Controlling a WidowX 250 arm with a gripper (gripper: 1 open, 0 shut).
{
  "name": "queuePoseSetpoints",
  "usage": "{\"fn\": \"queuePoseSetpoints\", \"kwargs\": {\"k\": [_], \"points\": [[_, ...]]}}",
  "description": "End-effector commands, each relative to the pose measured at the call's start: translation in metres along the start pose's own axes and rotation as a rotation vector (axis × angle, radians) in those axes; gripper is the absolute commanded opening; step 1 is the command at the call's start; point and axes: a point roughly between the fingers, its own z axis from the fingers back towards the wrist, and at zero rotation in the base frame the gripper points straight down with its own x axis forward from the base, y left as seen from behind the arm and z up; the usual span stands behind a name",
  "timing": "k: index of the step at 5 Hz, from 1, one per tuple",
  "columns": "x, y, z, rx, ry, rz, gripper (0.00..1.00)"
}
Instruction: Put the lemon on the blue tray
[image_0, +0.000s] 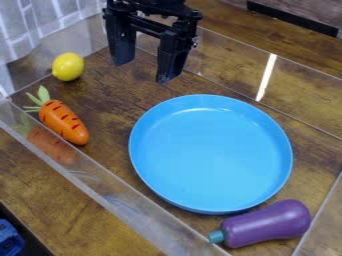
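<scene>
Nothing is done yet: the lemon (68, 66) sits near the table's far-left corner, well apart from the bare blue tray (210, 152), and the gripper (147, 62) hangs between them with its jaws spread and nothing held.

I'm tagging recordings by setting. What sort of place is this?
Probably a robot test bench: a wooden table walled by clear panels, an open end effector overhead, and toy food, a lemon, carrot and eggplant.
</scene>
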Motion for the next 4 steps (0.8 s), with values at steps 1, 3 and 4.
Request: {"fn": "queuePoseSetpoints", "kwargs": {"k": [1,3,4], "points": [[0.0,-0.006,-0.008,-0.002,0.016,0.015,1.0],[0.0,0.0,-0.024,0.014,0.041,-0.019,1.0],[0.002,-0.002,-0.03,0.016,0.051,-0.031,1.0]]}}
